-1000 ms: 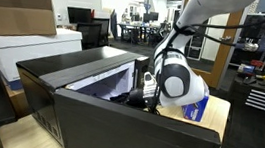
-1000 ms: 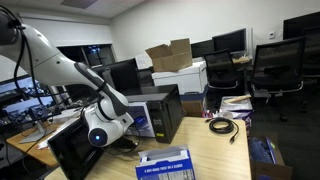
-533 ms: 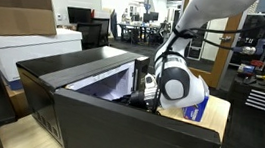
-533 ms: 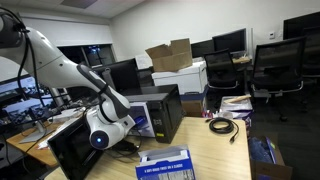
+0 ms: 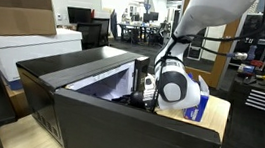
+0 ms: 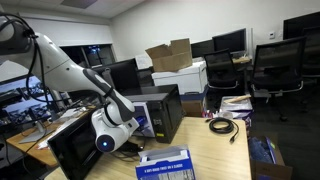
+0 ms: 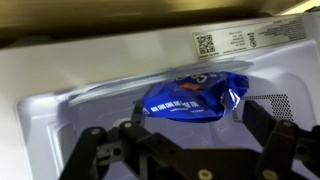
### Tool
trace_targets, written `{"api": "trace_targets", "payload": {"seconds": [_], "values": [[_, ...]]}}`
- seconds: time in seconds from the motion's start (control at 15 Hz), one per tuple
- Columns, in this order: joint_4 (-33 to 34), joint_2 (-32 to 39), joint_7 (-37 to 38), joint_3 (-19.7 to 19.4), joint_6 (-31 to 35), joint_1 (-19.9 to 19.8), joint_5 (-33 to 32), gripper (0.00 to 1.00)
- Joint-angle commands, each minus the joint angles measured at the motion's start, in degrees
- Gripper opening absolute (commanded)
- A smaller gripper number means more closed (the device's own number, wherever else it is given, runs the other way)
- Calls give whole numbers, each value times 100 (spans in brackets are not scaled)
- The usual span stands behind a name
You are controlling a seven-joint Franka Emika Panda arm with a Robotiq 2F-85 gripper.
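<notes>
Hovering pre-grasp, looks like: pincer [image 7: 188, 138] wide open, empty, facing open microwave [image 7: 50, 115]. Blue snack bag [image 7: 190, 100] lies inside, at 12 o'clock. Next likely needs a straight push in, then closing on the bag.

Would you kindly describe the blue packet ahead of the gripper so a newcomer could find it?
Start at the black microwave on the wooden desk, standing open. Inside its pale cavity lies a crumpled glossy blue packet, the only coloured thing in there.
</notes>
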Motion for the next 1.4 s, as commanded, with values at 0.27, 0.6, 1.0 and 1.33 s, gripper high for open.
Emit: {"api": "trace_targets", "payload": {"seconds": [0.27,0.6,1.0,1.33], "values": [[122,119,-196,341,-129,-318,0,46],[95,-12,-133,150,29,-68,-3,13],[-322,-794,-100,-60,484,159,-25,0],[-1253,-1993,-100,-447,939,627,-2,1]]}}
